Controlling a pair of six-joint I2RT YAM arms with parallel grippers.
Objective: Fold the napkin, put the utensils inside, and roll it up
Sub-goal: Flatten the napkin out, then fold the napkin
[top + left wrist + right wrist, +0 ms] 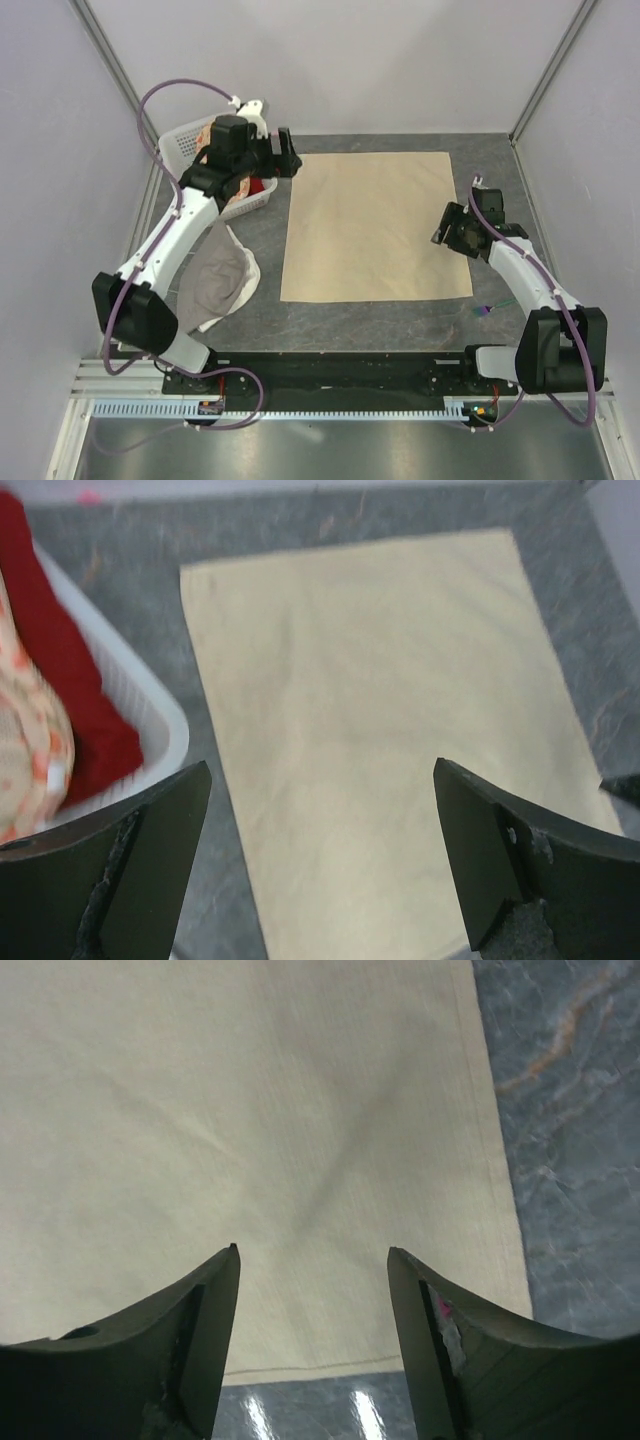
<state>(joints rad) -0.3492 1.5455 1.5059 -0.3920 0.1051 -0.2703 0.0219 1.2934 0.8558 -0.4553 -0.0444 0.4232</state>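
The beige napkin (pixel 372 225) lies spread flat on the dark mat in the middle of the table. It also shows in the left wrist view (pixel 380 730) and in the right wrist view (pixel 260 1140). My left gripper (pixel 290 157) is open and empty, just off the napkin's far left corner. My right gripper (pixel 445 232) is open and empty over the napkin's right edge. The teal-handled fork (pixel 486 309) lies small on the mat off the napkin's near right corner, beside my right arm.
A white basket (pixel 190 140) at the far left holds red and orange floral cloth (pixel 30 740). A grey-and-white cloth (pixel 225 280) lies crumpled left of the napkin under my left arm. Walls enclose the table on three sides.
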